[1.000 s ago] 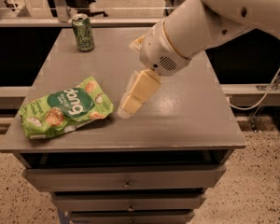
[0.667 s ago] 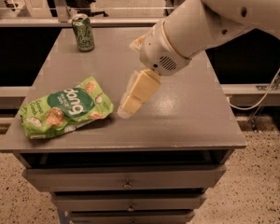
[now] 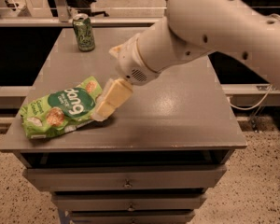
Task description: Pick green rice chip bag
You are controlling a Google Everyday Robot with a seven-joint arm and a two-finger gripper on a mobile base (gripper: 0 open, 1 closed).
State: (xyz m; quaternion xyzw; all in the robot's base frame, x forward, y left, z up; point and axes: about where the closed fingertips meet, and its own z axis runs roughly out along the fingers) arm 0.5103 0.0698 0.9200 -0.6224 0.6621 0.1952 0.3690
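The green rice chip bag (image 3: 60,108) lies flat on the grey table (image 3: 177,111) near its front left corner, with its dark-green oval and white lettering facing up. My gripper (image 3: 102,110) hangs from the big white arm (image 3: 200,31) and points down and left. Its cream fingers (image 3: 113,97) are at the bag's right edge, still well above the table and not touching the bag.
A green drink can (image 3: 84,32) stands upright at the table's back left. The table tops a drawer cabinet (image 3: 126,185). A railing and chairs are behind the table. A cable (image 3: 252,104) hangs at the right.
My gripper has moved left and a little toward the front, from the table's middle to the right edge of the bag. The bag and the can have not moved.
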